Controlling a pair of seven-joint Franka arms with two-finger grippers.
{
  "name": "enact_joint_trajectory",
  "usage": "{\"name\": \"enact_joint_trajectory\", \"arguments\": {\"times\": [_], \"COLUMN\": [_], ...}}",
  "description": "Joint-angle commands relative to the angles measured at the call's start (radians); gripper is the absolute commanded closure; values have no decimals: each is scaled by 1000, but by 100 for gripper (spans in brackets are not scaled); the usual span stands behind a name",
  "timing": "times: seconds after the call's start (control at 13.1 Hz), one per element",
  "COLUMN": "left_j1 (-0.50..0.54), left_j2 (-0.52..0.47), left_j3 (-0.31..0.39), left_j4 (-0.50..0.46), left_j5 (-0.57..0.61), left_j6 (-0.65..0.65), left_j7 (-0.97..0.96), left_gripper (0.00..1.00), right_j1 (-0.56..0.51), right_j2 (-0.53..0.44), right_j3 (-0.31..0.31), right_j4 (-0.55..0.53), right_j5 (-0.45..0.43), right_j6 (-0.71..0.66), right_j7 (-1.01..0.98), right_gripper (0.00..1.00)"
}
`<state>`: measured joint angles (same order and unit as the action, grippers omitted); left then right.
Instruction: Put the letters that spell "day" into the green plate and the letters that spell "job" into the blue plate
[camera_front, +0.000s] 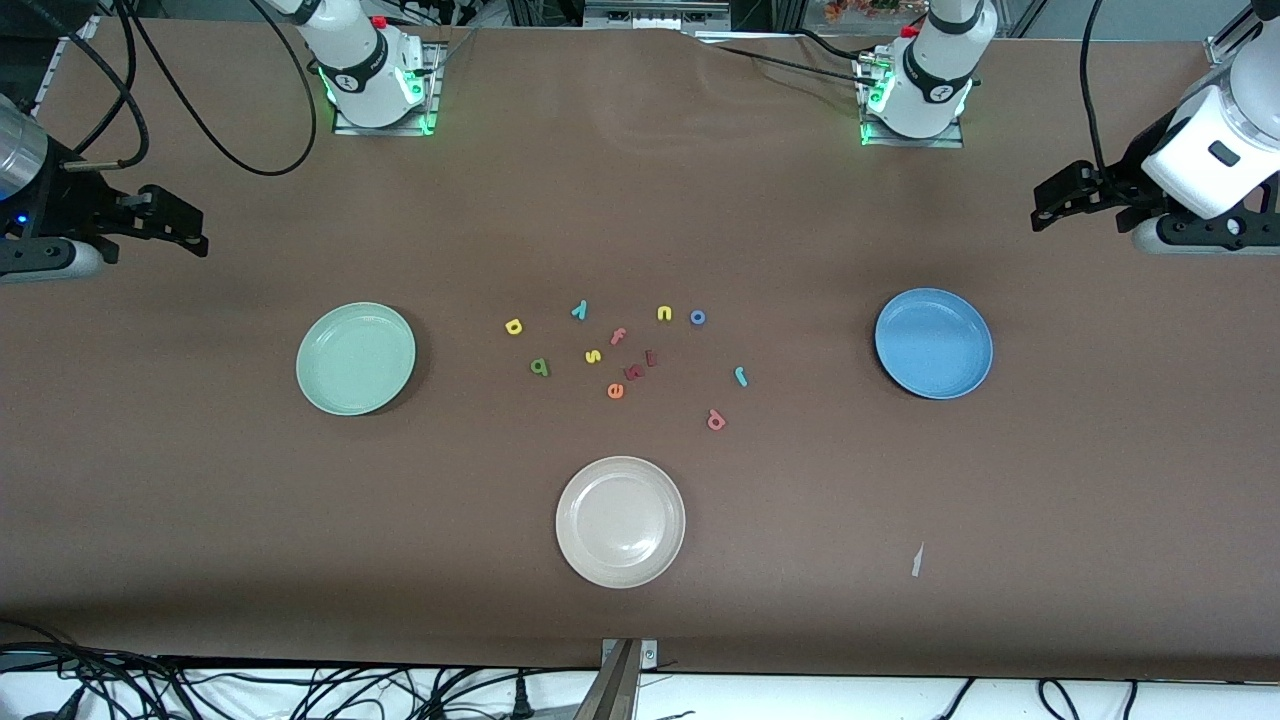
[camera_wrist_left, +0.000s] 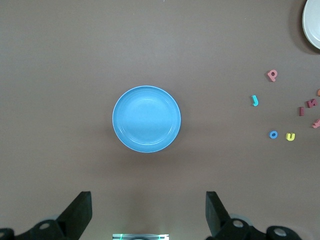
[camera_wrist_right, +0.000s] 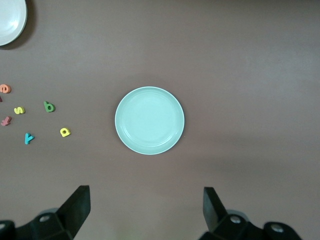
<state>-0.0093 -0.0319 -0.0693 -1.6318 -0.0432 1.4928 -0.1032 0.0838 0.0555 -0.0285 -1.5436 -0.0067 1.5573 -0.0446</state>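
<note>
The green plate (camera_front: 355, 358) (camera_wrist_right: 149, 120) lies toward the right arm's end of the table, the blue plate (camera_front: 933, 343) (camera_wrist_left: 146, 119) toward the left arm's end. Between them lie the yellow a (camera_front: 514, 326) (camera_wrist_right: 65, 132), dark green b (camera_front: 540, 367) (camera_wrist_right: 48, 106) and teal y (camera_front: 579, 310) (camera_wrist_right: 29, 138). The teal j (camera_front: 741, 376) (camera_wrist_left: 255, 100), blue o (camera_front: 698, 317) (camera_wrist_left: 273, 134) and salmon d (camera_front: 716, 420) (camera_wrist_left: 272, 75) lie closer to the blue plate. My left gripper (camera_front: 1055, 205) (camera_wrist_left: 148, 212) hangs open and empty near the blue plate. My right gripper (camera_front: 185, 225) (camera_wrist_right: 145, 210) hangs open and empty near the green plate.
A cream-white plate (camera_front: 620, 521) sits nearer the front camera than the letters. Mixed in are a yellow m (camera_front: 593, 356), yellow n (camera_front: 664, 313), pink f (camera_front: 618, 336), orange e (camera_front: 615, 390) and two dark red letters (camera_front: 636, 372). A paper scrap (camera_front: 917, 560) lies near the front edge.
</note>
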Motion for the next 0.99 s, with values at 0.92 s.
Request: {"name": "enact_joint_trajectory", "arguments": {"times": [0.92], "left_j1": [2], "left_j2": [6], "left_j3": [-4], "left_j4": [21], "left_j5": [16], "left_j6": [-20], "left_j7": [22], "left_gripper": [0], "right_j1": [1], "right_j2": [-10], "right_j3": [9], "right_j4": [14], "right_j5": [14], "right_j6": [-20], "right_j7": [-8], "right_gripper": [0]}}
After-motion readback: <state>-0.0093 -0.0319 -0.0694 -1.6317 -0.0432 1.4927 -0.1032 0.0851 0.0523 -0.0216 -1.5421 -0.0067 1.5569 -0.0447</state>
